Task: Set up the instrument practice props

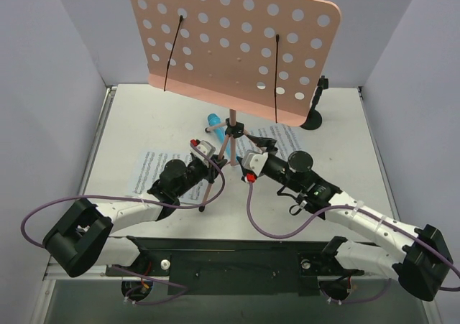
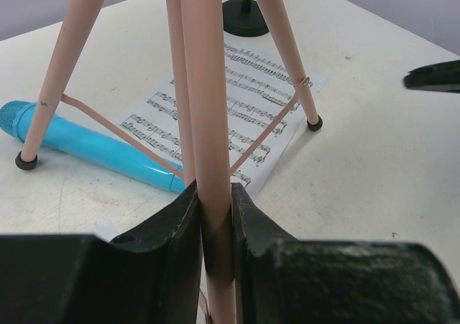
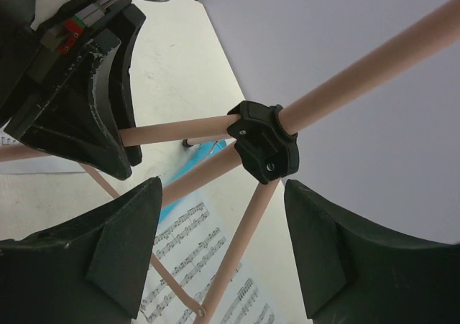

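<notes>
The music stand (image 1: 237, 44) is at the middle-back of the table (image 1: 136, 119). Its desk is a flat salmon-pink sheet with rounded corners, punched with rows of round holes and crossed by two thin black wires. It sits on slim round pink legs that meet in a knobbly black plastic hub (image 3: 264, 139). The left gripper (image 2: 215, 202) has its matte black jaws clamped on the near leg. The right gripper (image 3: 223, 187) holds its jaws wide, one on either side of the hub, touching nothing. A glossy blue mic (image 2: 100, 148) with a textured head lies under the tripod, just beside a far foot. One printed page (image 2: 237, 101) lies under the tripod too, and a second page (image 1: 152, 169) is beside the left arm. The black, round-based mic stand (image 1: 313, 121) is at the back right. The table is white, matte and faintly scuffed, walled in by plain pale-grey panels (image 1: 43, 87).
</notes>
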Action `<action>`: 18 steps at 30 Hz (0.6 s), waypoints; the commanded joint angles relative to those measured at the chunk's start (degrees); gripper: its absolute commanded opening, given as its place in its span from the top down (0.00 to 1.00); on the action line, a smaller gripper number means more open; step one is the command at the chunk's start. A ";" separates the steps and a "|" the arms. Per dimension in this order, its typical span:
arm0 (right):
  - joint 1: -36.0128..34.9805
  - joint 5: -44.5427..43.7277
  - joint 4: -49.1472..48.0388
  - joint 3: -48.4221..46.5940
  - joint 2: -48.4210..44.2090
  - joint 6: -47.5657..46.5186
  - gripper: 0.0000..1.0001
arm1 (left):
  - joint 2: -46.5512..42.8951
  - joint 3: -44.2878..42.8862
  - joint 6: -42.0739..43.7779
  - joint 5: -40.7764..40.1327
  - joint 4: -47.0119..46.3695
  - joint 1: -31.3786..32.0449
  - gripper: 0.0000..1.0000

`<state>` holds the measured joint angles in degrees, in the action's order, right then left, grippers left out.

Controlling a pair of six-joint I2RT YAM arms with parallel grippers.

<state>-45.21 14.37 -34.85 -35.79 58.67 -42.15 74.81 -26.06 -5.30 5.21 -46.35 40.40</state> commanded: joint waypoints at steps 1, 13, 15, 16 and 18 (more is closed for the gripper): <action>-0.23 4.17 -1.54 -4.28 3.46 -6.54 0.37 | -1.50 0.05 3.72 2.08 -4.54 0.12 1.00; -0.14 3.30 -4.87 -5.87 7.50 -10.14 0.47 | -1.77 1.02 3.10 2.17 -6.03 0.12 1.00; -0.14 3.21 -5.92 -5.87 8.12 -10.15 0.48 | -1.86 1.10 3.02 2.26 -6.21 0.03 1.00; -0.14 2.95 -6.19 -5.96 8.56 -10.23 0.49 | -1.86 1.10 3.02 2.34 -6.21 0.11 1.00; -0.14 2.59 -6.90 -6.22 9.52 -10.41 0.50 | -1.86 1.19 3.02 2.43 -6.21 0.12 1.00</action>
<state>-45.21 16.34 -36.51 -39.44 66.89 -51.48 74.78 -25.19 -5.30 5.23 -47.92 40.40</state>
